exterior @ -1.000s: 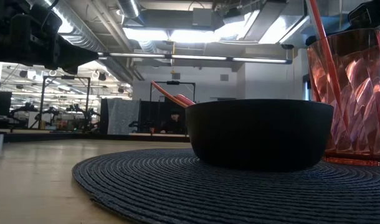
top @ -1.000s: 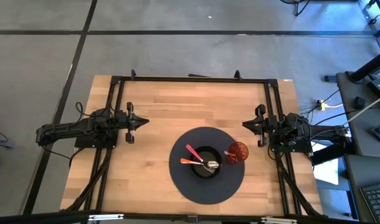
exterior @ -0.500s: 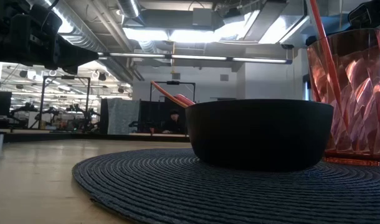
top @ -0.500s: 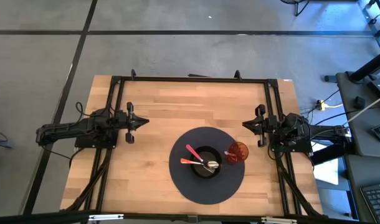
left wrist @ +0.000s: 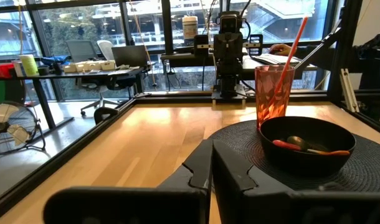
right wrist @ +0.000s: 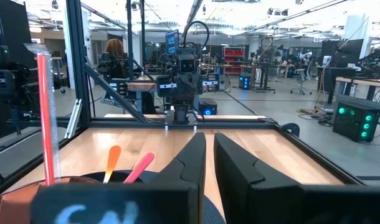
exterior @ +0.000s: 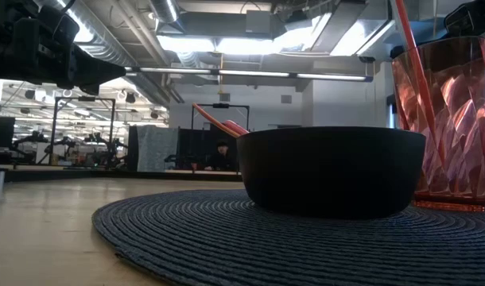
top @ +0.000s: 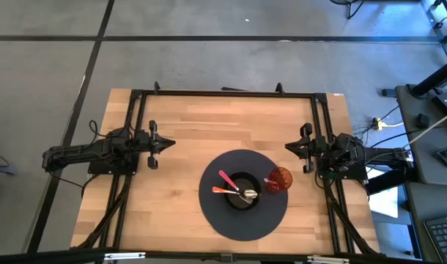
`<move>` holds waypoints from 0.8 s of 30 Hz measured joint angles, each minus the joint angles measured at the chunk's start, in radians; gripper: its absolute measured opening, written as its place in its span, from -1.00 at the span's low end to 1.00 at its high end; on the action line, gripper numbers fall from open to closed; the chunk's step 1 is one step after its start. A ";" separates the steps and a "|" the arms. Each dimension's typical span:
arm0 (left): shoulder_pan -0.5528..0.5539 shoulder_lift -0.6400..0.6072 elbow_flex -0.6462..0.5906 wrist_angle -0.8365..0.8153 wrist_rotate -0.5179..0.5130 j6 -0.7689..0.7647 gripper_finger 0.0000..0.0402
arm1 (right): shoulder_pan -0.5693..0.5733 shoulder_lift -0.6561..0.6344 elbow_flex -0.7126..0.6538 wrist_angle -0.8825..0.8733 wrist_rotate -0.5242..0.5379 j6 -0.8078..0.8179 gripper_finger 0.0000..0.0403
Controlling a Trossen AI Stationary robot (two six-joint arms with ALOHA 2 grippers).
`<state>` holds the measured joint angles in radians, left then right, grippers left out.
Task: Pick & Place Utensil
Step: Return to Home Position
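While both arms are sitting drawn back at opposite sides of the table [top: 187, 121], the left gripper [top: 168, 144] and the right gripper [top: 288, 147] are pointing at each other across the wood. Each is holding its fingers pressed together on nothing. A round dark placemat [top: 216, 214] is lying nearer the right arm and carrying the black bowl [exterior: 330, 171]. The pink fork [top: 227, 178] and orange spoon [top: 220, 191] are resting in the bowl, handles leaning out toward the left arm. The reddish cup [exterior: 453, 127] is standing just beside the bowl, on the side nearer the right arm, with the orange straw [exterior: 413, 63] tilting out of it. A black frame [top: 223, 93] is running round the tabletop. From table height the bowl's wall is hiding the utensils' heads, and the cup is being cut off at the edge.
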<state>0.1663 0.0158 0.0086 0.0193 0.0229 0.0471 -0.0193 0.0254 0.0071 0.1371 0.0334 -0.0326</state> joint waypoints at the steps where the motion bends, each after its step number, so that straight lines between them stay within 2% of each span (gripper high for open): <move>1: 0.000 0.000 0.000 0.000 0.000 0.000 -0.98 | 0.000 0.000 0.000 0.000 0.000 0.000 -0.83; 24: 0.000 0.000 0.000 0.000 0.000 0.000 -0.97 | 0.000 0.000 0.000 0.000 0.000 0.000 -0.83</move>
<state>0.1665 0.0158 0.0086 0.0193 0.0231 0.0471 -0.0194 0.0254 0.0071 0.1371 0.0330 -0.0323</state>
